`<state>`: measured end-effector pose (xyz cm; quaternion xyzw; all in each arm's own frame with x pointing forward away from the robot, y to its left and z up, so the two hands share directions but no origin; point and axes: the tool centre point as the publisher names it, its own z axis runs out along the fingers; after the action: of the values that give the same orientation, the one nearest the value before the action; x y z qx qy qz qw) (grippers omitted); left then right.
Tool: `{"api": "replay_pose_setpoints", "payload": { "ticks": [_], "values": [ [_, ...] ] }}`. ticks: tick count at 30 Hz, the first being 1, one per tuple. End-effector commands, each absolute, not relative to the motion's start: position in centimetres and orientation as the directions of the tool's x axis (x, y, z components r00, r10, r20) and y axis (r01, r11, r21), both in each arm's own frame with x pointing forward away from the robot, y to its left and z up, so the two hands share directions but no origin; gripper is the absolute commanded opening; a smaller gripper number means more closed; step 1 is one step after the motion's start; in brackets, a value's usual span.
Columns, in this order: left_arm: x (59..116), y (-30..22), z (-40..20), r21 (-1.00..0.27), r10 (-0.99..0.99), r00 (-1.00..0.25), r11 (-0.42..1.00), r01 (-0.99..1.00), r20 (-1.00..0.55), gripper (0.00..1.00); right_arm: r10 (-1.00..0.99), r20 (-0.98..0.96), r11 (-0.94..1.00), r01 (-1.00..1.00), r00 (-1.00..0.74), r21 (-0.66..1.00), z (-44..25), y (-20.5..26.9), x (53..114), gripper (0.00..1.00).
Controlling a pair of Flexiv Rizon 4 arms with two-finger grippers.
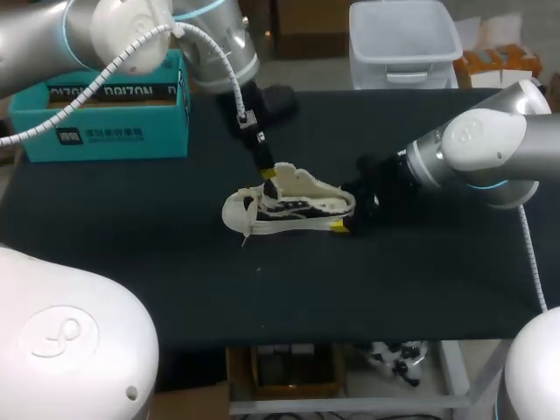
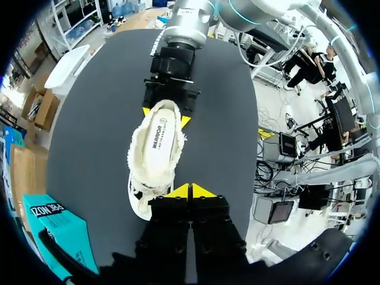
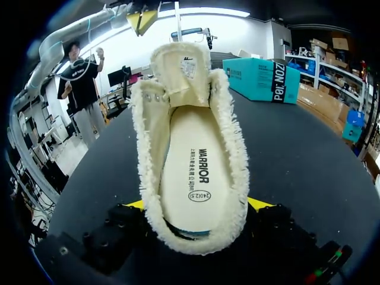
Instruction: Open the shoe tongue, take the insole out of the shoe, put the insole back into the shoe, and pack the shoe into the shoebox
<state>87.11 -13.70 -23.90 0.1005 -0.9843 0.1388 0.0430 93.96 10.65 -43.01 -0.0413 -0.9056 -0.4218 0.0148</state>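
Observation:
A cream, fleece-lined shoe (image 1: pixel 289 208) lies in the middle of the black table, toe to the left. Its tongue (image 3: pixel 181 65) stands up and the cream insole (image 3: pixel 199 172) lies inside. My right gripper (image 3: pixel 197 205) straddles the heel, with a yellow tip pressed against each side. My left gripper (image 2: pixel 190 191) hangs over the tongue end of the shoe (image 2: pixel 155 151). Its two tips are shut together with nothing visible between them. It hangs clear above the tongue's top edge. The teal shoebox (image 1: pixel 114 118) stands open at the back left.
The black table (image 1: pixel 131 254) bears only the shoe and the shoebox (image 3: pixel 261 80). My left arm slants down from the back left and my right arm (image 1: pixel 472 149) comes in low from the right.

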Motion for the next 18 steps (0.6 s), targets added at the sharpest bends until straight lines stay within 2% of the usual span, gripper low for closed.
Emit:
{"api": "replay_pose_setpoints", "payload": {
  "ticks": [1,8,18],
  "values": [
    [86.2,-15.3,-24.8,-0.266,-0.161,-0.986,0.949,-0.169,0.051,0.0,0.06,0.063,0.639,0.087,-0.996,0.764,-43.3,10.4,94.0,0.0],
    [88.4,-17.3,-26.6,-0.243,-0.144,-0.989,0.96,-0.138,-0.008,0.0,0.06,0.063,0.639,0.087,-0.996,0.764,-43.3,10.4,94.0,0.0],
    [92.3,-18.0,-29.6,-0.215,-0.123,-0.992,0.97,-0.117,-0.016,0.0,0.06,0.063,0.639,0.087,-0.996,0.764,-43.3,10.4,94.0,0.0]
  ]
}}
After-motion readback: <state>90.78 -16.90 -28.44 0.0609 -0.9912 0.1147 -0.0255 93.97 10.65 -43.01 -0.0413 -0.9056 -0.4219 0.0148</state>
